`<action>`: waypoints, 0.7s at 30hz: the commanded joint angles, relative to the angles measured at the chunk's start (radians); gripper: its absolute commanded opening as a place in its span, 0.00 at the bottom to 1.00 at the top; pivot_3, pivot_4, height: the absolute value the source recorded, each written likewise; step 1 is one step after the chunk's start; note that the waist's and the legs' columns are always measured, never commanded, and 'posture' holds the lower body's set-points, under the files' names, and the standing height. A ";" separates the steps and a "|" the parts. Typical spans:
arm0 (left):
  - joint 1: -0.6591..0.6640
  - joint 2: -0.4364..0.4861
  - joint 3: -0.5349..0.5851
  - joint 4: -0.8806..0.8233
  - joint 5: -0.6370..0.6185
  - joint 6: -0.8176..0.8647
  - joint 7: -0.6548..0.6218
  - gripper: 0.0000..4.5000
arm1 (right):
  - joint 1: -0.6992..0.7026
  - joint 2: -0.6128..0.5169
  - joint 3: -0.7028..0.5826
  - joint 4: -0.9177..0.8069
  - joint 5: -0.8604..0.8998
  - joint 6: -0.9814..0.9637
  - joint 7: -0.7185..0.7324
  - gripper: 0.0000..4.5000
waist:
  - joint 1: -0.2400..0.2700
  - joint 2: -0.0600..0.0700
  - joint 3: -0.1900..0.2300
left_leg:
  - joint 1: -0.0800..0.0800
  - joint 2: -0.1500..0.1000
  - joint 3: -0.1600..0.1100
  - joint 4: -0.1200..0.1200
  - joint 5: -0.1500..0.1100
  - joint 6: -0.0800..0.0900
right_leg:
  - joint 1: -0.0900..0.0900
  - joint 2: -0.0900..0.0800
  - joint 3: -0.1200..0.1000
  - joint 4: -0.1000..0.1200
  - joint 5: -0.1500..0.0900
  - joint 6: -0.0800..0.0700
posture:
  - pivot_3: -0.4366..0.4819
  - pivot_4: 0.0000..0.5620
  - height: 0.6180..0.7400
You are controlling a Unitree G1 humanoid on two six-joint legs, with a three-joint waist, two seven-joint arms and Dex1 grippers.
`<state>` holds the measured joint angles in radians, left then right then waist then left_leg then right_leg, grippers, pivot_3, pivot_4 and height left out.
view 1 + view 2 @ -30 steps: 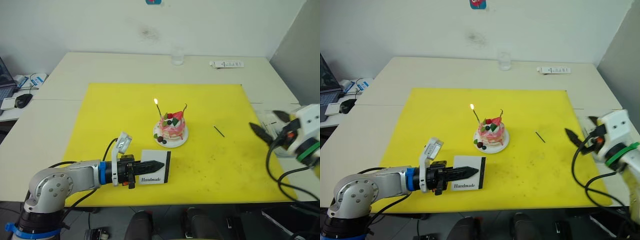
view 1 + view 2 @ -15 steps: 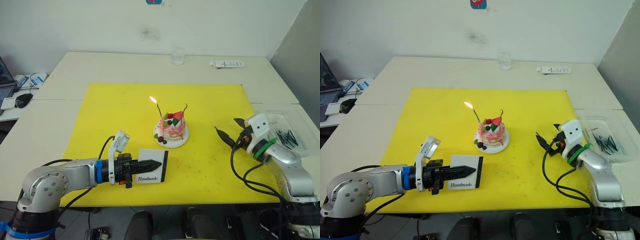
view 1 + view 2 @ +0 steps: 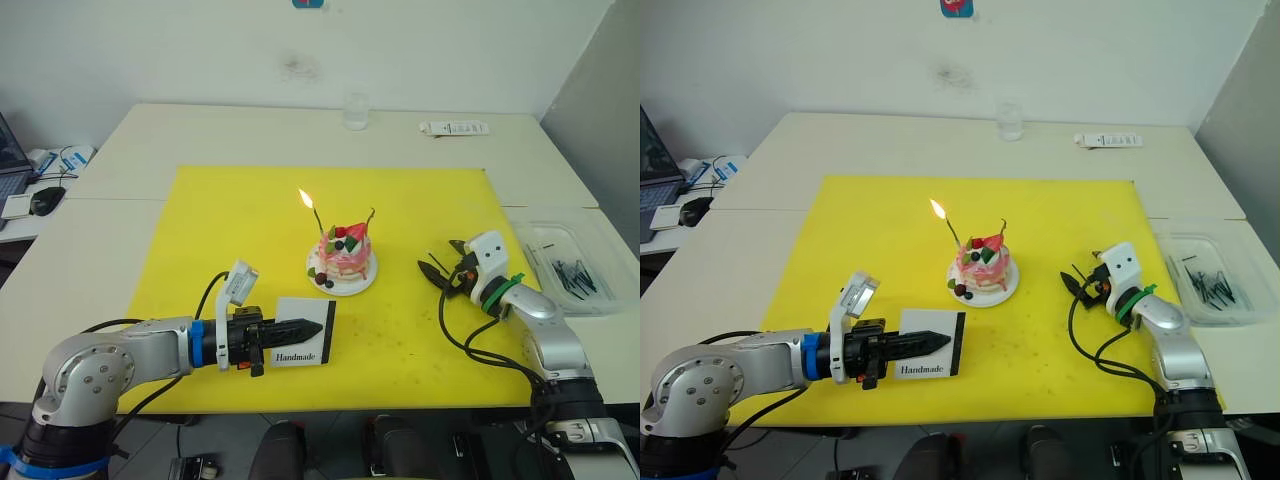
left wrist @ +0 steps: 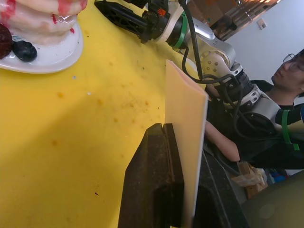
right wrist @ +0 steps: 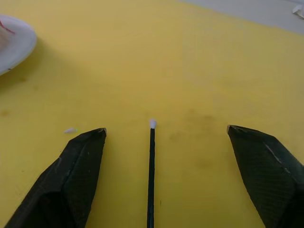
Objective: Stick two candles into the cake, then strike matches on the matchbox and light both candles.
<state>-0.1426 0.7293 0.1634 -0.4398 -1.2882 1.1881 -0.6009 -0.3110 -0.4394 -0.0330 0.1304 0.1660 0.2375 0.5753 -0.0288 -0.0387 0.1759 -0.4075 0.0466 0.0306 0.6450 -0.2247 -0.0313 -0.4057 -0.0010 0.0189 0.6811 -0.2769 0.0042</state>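
Left gripper (image 3: 318, 327) still clamps the matchbox (image 3: 305, 345) upright on the yellow mat (image 3: 220, 220), just in front-left of the cake (image 3: 345, 253). In the cake: left candle (image 3: 314, 218) burning, right candle (image 3: 370, 217) unlit. Change in the last second: right gripper (image 3: 437, 272) has swung in from the tray (image 3: 600, 300) side, right of the cake, and now sits low, fingers spread wide, straddling a match (image 5: 151, 171) lying on the mat. Judgement: it is set to pinch that match for the second candle.

Pink-white cake (image 3: 345, 252) w/ red strawberry, yellow mat (image 3: 250, 230), white matchbox (image 3: 305, 345) w/ black print, black fingers (image 5: 78, 175).
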 commanded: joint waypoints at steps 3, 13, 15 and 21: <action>-0.010 0.007 0.017 -0.018 -0.013 -0.018 -0.001 0.00 | 0.001 0.008 -0.006 -0.030 -0.013 0.080 -0.054 0.47 | 0.000 0.000 0.000 | 0.001 0.000 0.000 0.000 0.000 0.000 | 0.001 0.000 0.000 0.000 0.000 0.000 | 0.48 0.27 1.00; 0.004 0.005 0.020 -0.033 -0.016 -0.021 0.005 0.00 | 0.021 0.023 -0.006 -0.133 0.016 0.189 -0.080 0.01 | 0.000 0.000 0.000 | 0.001 0.000 0.000 0.000 0.000 0.000 | 0.001 0.000 0.000 0.000 0.001 0.000 | 0.48 0.27 1.00; 0.006 0.005 0.020 -0.036 -0.016 -0.022 0.007 0.00 | 0.028 0.022 -0.007 -0.167 0.023 0.210 -0.082 0.01 | 0.000 0.000 0.000 | 0.001 0.000 0.000 0.000 0.000 0.000 | 0.001 0.000 0.000 0.000 0.001 0.000 | 0.48 0.27 1.00; 0.007 0.007 0.020 -0.034 -0.012 -0.025 0.004 0.00 | 0.109 0.002 -0.037 -0.468 0.100 0.392 -0.090 0.01 | 0.001 0.000 0.000 | 0.000 0.001 0.000 -0.001 0.000 0.000 | 0.000 0.000 0.000 0.000 0.000 0.000 | 0.48 0.27 1.00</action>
<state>-0.1324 0.7299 0.1636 -0.4441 -1.2881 1.1839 -0.5966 -0.2086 -0.4247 -0.0407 -0.2232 0.2277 0.5825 0.4924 -0.0281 -0.0387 0.1759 -0.4077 0.0471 0.0303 0.6440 -0.2247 -0.0314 -0.4061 -0.0013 0.0186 0.6809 -0.2767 0.0040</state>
